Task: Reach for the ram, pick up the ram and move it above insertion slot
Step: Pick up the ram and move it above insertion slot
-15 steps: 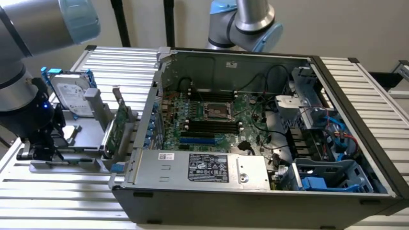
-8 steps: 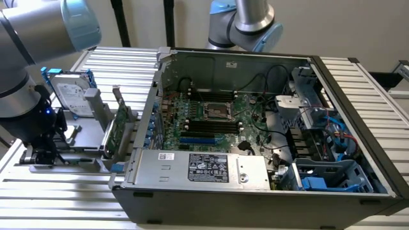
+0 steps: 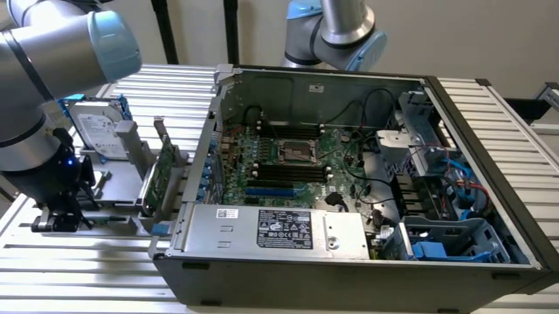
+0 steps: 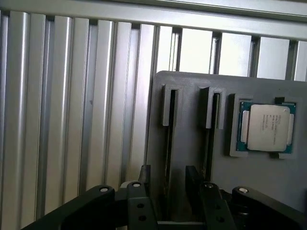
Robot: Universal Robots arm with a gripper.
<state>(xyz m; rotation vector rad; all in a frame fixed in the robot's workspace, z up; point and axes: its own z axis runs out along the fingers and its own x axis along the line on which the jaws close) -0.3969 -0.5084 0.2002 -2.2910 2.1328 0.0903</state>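
The slatted metal desk (image 3: pixel 88 261) carries an open computer case (image 3: pixel 349 275) lying on its side. Its green main board (image 3: pixel 297 163) faces up, with a row of long black slots (image 3: pixel 288 173) near the middle. The big grey-and-blue robot arm (image 3: pixel 35 98) leans in from the exterior view's left and bends down to the desk beside the case. A second arm's joint (image 3: pixel 341 33) shows behind the case.

Beside the case, on the exterior view's left, sits a grey holder (image 4: pixel 268 191) with parts stood in it. These are a hard drive (image 3: pixel 96 127) propped upright and a wide green card (image 3: pixel 162 180) with a metal bracket, on edge just beside the case wall.

The tool (image 3: pixel 61 219) hangs low over the near end of that holder, well apart from the case. From the wrist, its black fingers (image 4: pixel 139 201) are spread wide and grip nothing. They straddle one of the holder's two narrow grooves.

The ram (image 4: pixel 169 143) stands on edge in that groove, a thin dark line between the fingers. I cannot tell whether they touch it.

A square silver processor (image 4: pixel 266 127) lies flat in a recess of the holder, just beside the other groove.
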